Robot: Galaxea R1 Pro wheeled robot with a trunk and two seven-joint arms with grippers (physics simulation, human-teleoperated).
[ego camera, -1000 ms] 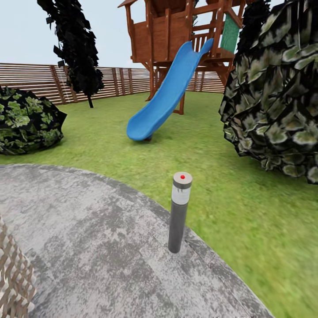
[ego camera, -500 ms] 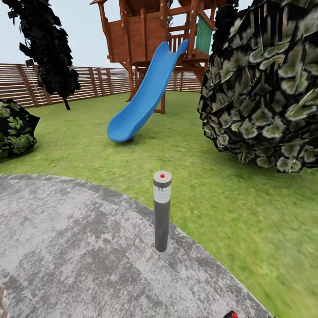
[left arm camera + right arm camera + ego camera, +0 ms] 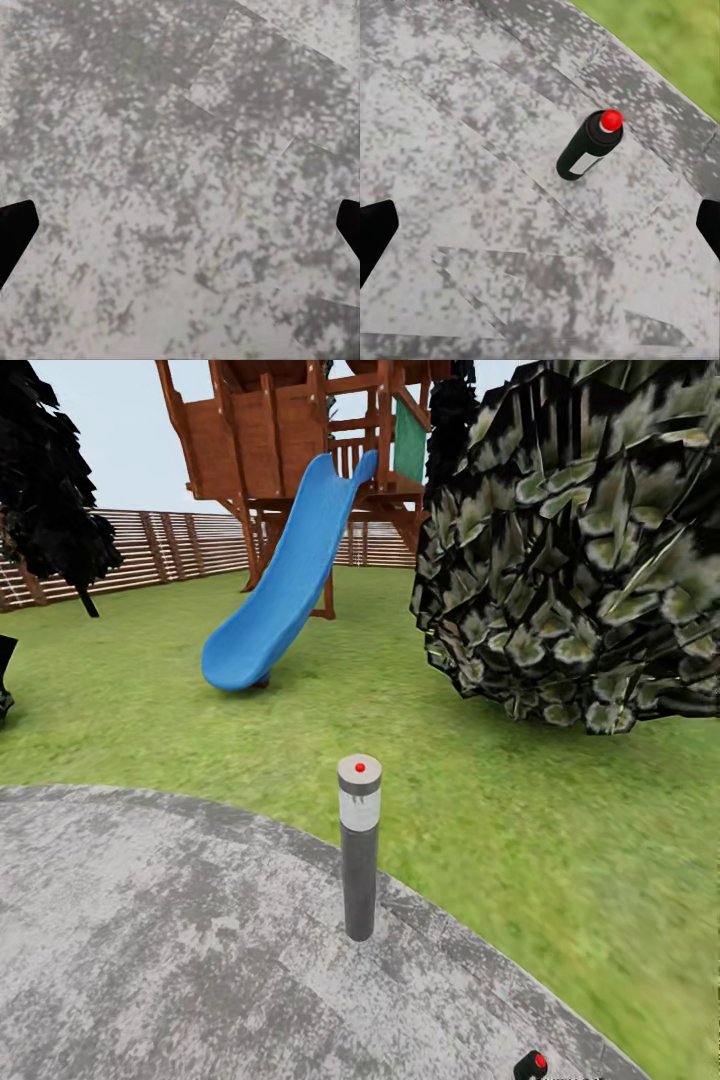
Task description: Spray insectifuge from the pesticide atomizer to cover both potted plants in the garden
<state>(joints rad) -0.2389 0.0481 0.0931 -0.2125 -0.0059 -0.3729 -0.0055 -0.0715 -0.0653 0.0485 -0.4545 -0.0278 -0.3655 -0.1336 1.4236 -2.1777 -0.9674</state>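
Note:
The pesticide atomizer (image 3: 589, 146), a small dark bottle with a red tip and a pale label, stands upright on the grey paved patch (image 3: 457, 150) of the garden. In the right wrist view it lies ahead of my right gripper (image 3: 540, 232), apart from the fingers (image 3: 375, 232), which are spread wide and hold nothing. In the head view the atomizer (image 3: 530, 1065) peeks in at the bottom edge. My left gripper (image 3: 180, 232) is open over bare paving (image 3: 180, 150). The potted plants are out of view.
A grey bollard light (image 3: 358, 845) with a red dot stands at the rim of the paved patch (image 3: 150, 940). Beyond it are lawn (image 3: 560, 840), a large dark shrub (image 3: 580, 550), a blue slide (image 3: 275, 580) on a wooden play tower, and a brown slatted fence (image 3: 150, 550).
The head camera has turned right, so everything has slid left in the picture. The atomizer's red tip has come into view at the bottom edge.

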